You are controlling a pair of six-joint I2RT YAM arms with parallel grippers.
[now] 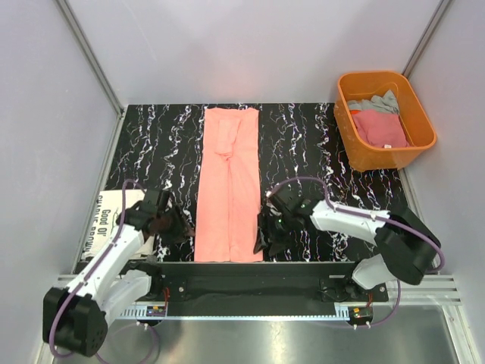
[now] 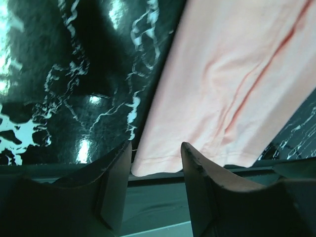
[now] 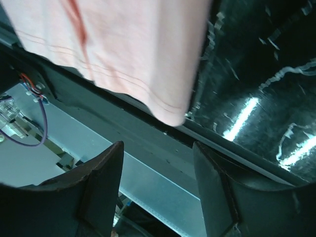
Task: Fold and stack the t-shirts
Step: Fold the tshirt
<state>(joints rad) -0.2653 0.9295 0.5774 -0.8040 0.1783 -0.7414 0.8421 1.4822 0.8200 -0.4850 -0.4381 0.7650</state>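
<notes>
A salmon-pink t-shirt (image 1: 227,186) lies folded into a long narrow strip down the middle of the black marble table (image 1: 303,144). My left gripper (image 1: 179,226) is open and empty just left of its near left corner, which shows in the left wrist view (image 2: 153,165). My right gripper (image 1: 261,241) is open and empty just right of its near right corner, which shows in the right wrist view (image 3: 170,111). A white t-shirt with black lettering (image 1: 114,212) lies at the left table edge, partly under my left arm. Deeper pink (image 1: 380,127) and grey (image 1: 373,103) t-shirts lie in the orange tub (image 1: 350,129).
The orange tub stands at the back right, on the table's corner. The table's near edge and the metal rail (image 1: 250,303) run just below the salmon shirt's hem. Grey walls close in the back and sides.
</notes>
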